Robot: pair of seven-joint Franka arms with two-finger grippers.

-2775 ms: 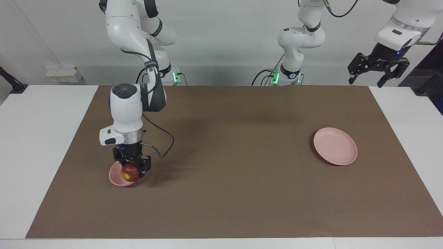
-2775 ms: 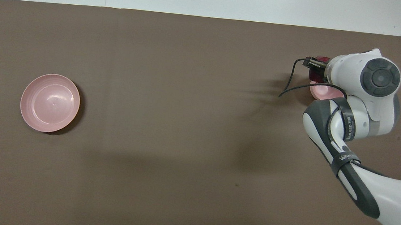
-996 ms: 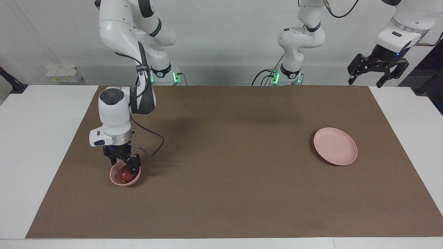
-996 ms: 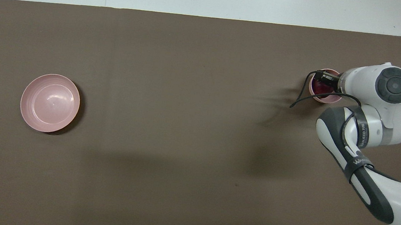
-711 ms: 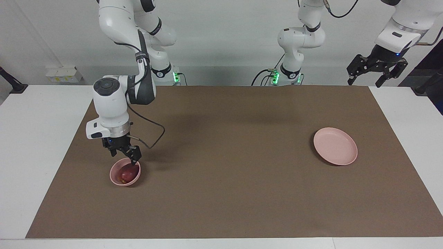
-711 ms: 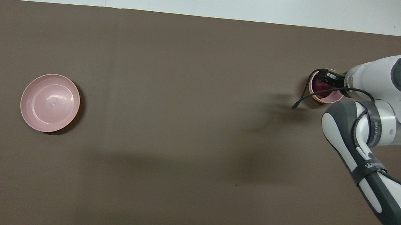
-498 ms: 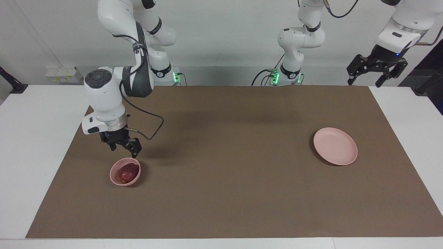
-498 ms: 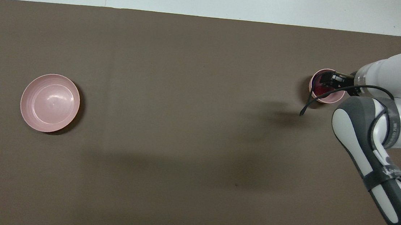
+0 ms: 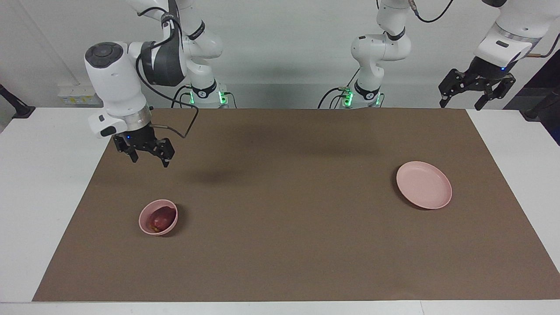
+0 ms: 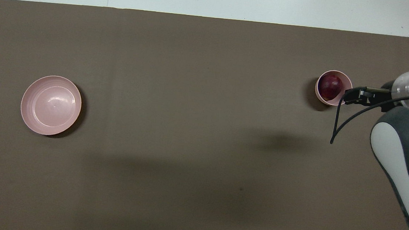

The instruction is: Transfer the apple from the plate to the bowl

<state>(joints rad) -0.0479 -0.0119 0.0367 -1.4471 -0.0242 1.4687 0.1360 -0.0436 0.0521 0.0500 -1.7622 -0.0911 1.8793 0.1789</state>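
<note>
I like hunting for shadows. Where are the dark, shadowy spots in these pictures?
Facing view: a soft dark blotch lies on the brown mat near the raised right gripper, and the bowl has a small shadow beside it. Overhead view: a dark crescent hugs the plate.

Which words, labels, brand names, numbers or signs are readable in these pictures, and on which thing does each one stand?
None can be read.
The apple, the bowl and the plate carry no print.
The brown mat is plain.
The right gripper and the left gripper show no legible marking.
</note>
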